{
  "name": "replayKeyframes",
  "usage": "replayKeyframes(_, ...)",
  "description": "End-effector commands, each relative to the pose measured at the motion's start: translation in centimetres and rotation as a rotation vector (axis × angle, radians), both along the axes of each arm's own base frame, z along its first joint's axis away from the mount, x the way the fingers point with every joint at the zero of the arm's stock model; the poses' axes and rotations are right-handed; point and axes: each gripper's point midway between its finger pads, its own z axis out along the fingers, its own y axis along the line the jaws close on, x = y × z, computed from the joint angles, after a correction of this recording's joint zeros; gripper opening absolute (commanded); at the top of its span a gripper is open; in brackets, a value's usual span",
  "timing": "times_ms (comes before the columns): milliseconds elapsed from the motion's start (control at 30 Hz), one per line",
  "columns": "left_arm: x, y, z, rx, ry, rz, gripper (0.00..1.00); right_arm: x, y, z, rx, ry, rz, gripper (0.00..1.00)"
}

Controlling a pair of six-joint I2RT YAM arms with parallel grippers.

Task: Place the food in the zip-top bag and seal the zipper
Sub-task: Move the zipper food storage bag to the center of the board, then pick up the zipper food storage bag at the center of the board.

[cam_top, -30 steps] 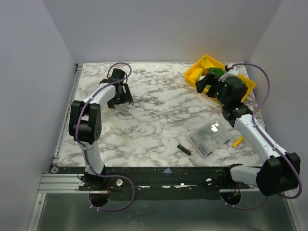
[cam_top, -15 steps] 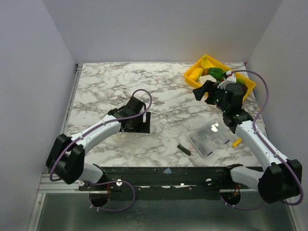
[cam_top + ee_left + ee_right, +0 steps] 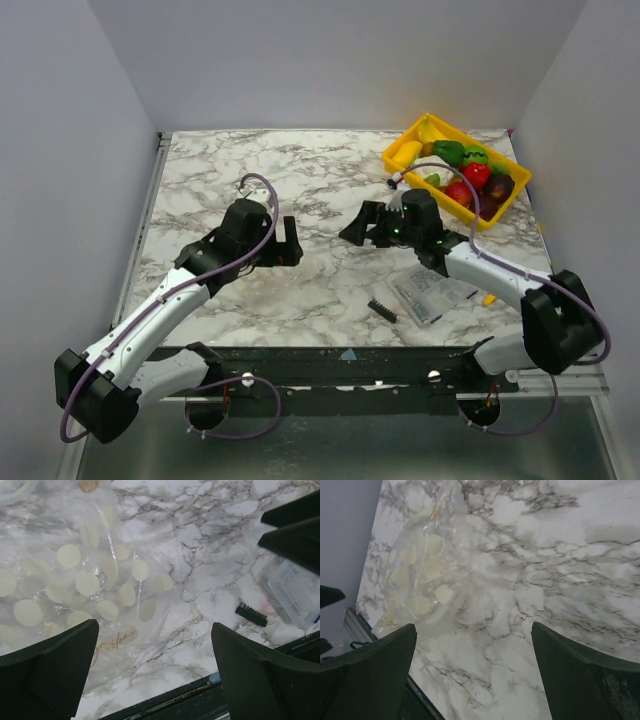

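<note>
The zip-top bag is clear with pale round dots. It lies flat on the marble at the left of the left wrist view [image 3: 85,585] and at the upper left of the right wrist view [image 3: 420,580]. I can hardly make it out in the top view. The food [image 3: 470,178] lies in the yellow tray [image 3: 400,155]: red, green and dark purple pieces and a yellow one. My left gripper [image 3: 287,245] [image 3: 155,630] is open and empty above the bag's edge. My right gripper [image 3: 360,228] [image 3: 472,627] is open and empty over bare marble beside the bag. I cannot make out the zipper.
A flat clear packet of dark parts [image 3: 430,285] [image 3: 292,592] lies at the front right. A small black ridged piece [image 3: 382,309] [image 3: 252,615] lies beside it. A small yellow piece [image 3: 493,297] lies to the packet's right. The table's front edge [image 3: 165,700] is close.
My left gripper has swung up and toward the table's middle. My right gripper has left the yellow tray and moved left to the middle, uncovering the food.
</note>
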Motion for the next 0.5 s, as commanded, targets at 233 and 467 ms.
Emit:
replayKeyframes(233, 0.3, 3.5, 5.1, 0.039, -0.147, 0.102, 0.98, 3.9, 10.5, -1.6, 0.149, 0.028, 0.107, 1.00)
replayKeyframes(467, -0.5, 3.6, 6.8, 0.031, -0.206, 0.045, 0.98, 7.7, 14.9, -4.8, 0.131, 0.028, 0.025, 0.94)
